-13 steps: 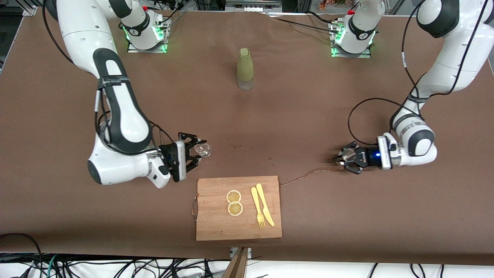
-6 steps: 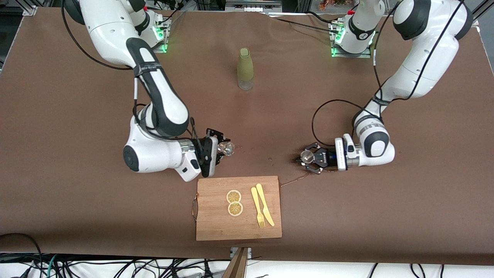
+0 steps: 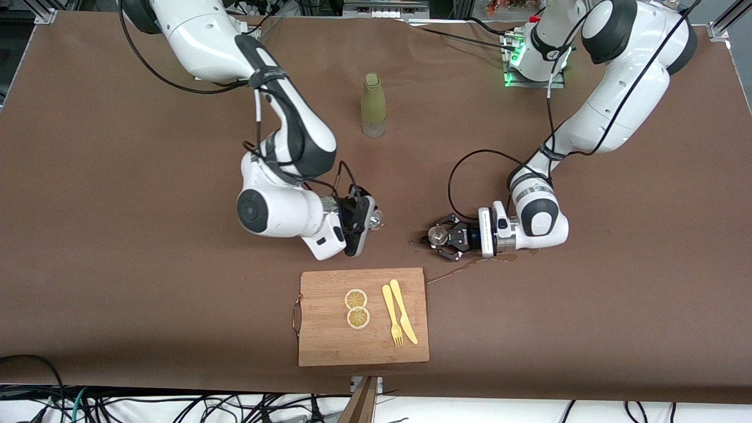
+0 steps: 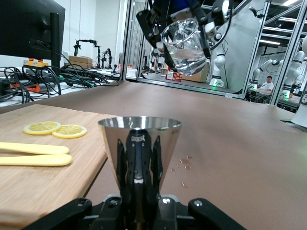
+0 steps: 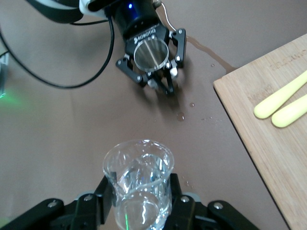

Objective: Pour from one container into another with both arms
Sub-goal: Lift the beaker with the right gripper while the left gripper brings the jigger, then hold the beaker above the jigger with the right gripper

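While the right gripper [image 3: 369,219] clamps one clear glass of water [image 5: 138,178] above the brown table [image 3: 117,264], the left gripper [image 3: 437,236] grips one steel cone cup [image 4: 139,146] low over it. One cutting board [image 3: 329,335], at the cup's seven o'clock, carries two lemon slices [image 3: 356,308], one yellow fork [image 3: 392,323] and one yellow knife [image 3: 404,311]. One olive bottle [image 3: 373,104] stands at eleven o'clock

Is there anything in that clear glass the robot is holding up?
Yes, partly filled. The right wrist view shows clear liquid in the lower part of the glass, held by the right gripper.
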Tool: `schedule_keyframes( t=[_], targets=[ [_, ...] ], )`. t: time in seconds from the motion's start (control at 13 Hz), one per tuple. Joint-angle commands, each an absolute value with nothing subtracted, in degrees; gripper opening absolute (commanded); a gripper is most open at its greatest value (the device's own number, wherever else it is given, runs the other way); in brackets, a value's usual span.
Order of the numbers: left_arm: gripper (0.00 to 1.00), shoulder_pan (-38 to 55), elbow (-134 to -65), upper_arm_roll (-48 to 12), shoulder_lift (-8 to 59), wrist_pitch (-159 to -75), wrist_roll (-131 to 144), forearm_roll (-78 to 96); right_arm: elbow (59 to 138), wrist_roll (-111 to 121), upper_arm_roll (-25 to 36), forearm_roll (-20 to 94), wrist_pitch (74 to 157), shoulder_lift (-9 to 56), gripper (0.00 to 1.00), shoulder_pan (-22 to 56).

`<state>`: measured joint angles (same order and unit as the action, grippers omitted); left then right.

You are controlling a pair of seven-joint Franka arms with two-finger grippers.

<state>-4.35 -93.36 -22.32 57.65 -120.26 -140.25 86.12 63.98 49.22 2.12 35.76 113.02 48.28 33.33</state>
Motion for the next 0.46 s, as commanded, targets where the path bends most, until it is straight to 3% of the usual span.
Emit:
schedule_keyframes(
  t=[0.0, 0.39],
  targets=[
    [0.00, -3.4, -91.2, -23.9, 59.0, -122.9, -140.7, 88.1, 63.5, 43.8, 2.6, 32.0, 115.7, 47.9, 0.19, 36.0],
    [0.00, -1.9, -90.9, -24.3, 58.9, -125.1, -140.7, 87.5, 63.5, 36.8, 2.5, 25.8, 118.1, 48.0, 0.19, 38.9]
  ],
)
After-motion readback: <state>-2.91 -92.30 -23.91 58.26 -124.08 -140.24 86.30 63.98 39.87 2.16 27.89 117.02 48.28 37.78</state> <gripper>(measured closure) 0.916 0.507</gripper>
